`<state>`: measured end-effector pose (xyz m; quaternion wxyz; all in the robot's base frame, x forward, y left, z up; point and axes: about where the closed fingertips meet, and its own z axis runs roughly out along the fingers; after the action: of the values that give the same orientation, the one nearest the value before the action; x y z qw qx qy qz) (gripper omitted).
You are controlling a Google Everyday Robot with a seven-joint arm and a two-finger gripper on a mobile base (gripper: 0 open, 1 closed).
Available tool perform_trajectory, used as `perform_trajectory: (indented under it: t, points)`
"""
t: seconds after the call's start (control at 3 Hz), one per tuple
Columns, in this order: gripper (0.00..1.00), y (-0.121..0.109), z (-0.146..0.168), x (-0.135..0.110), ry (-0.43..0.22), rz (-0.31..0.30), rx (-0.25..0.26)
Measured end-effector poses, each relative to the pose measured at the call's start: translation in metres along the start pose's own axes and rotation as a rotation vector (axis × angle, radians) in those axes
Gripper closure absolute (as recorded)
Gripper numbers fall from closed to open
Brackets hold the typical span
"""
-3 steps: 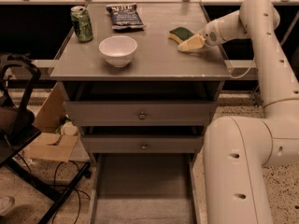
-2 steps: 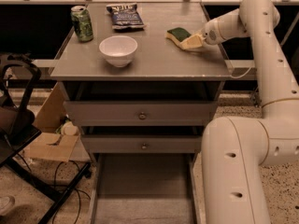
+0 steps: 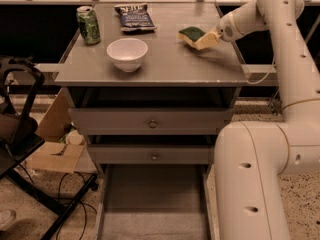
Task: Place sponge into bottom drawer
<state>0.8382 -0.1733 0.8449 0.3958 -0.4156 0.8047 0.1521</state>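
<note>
The sponge (image 3: 191, 34), yellow with a dark green top, hangs just above the far right part of the grey cabinet top (image 3: 170, 66). My gripper (image 3: 206, 39) reaches in from the right and is shut on the sponge's right end. The bottom drawer (image 3: 152, 196) is pulled out at the foot of the cabinet, and its flat grey floor shows bare. It lies well below and in front of the sponge.
A white bowl (image 3: 127, 53), a green can (image 3: 88, 25) and a dark blue snack bag (image 3: 134, 17) stand on the cabinet top. The two upper drawers (image 3: 152, 124) are closed. My arm's white body (image 3: 255, 179) fills the right foreground. A cardboard box (image 3: 55, 151) and a black frame (image 3: 20, 134) stand on the left.
The gripper has closed on the sponge and lifted it slightly over the cabinet top. Nothing else has moved.
</note>
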Motion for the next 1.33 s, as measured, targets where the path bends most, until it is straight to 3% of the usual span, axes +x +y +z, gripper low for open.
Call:
perform_trajectory:
  t: [0.67,1.0,1.33]
  points:
    - [1.00,0.006,-0.103,-0.023,0.095,-0.115,0.085]
    - [1.00,0.014,-0.152,-0.021,0.161,-0.129,0.122]
    - [1.00,0.023,-0.188,0.004,0.228,-0.076,0.162]
